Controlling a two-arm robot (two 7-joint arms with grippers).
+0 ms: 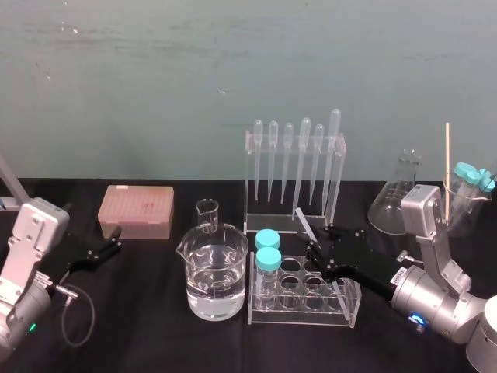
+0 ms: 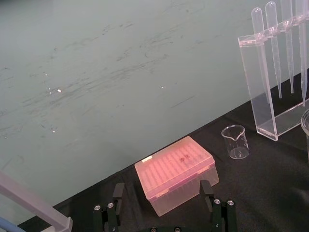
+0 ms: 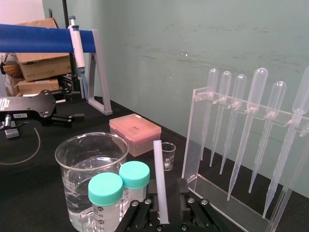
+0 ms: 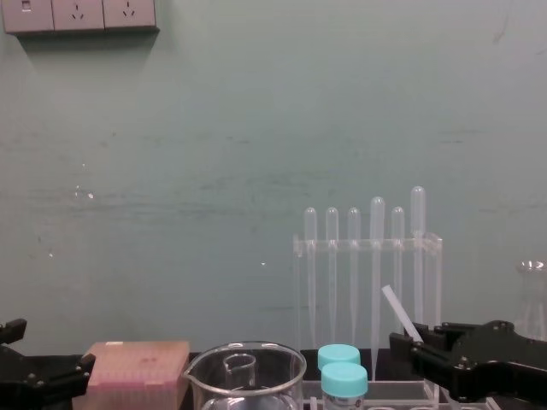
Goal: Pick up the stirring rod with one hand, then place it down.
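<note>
The stirring rod point(image 1: 303, 223) is a thin whitish stick, tilted, rising from the clear tube rack point(image 1: 311, 312) toward the pipette stand. My right gripper point(image 1: 318, 252) reaches in from the right, just above that rack. In the right wrist view the rod point(image 3: 160, 179) stands between the two black fingers point(image 3: 182, 195), which sit close around it with a narrow dark gap on one side. The chest view shows the rod point(image 4: 399, 313) sticking up out of the gripper point(image 4: 412, 346). My left gripper point(image 1: 112, 242) rests open at the far left, near the pink box.
A water-filled beaker point(image 1: 216, 272) and two teal-capped vials point(image 1: 268, 250) stand left of the right gripper. The pipette stand point(image 1: 295, 167) is just behind it. A small beaker point(image 1: 207, 214), pink tip box point(image 1: 136, 211) and flask point(image 1: 397, 198) sit farther back.
</note>
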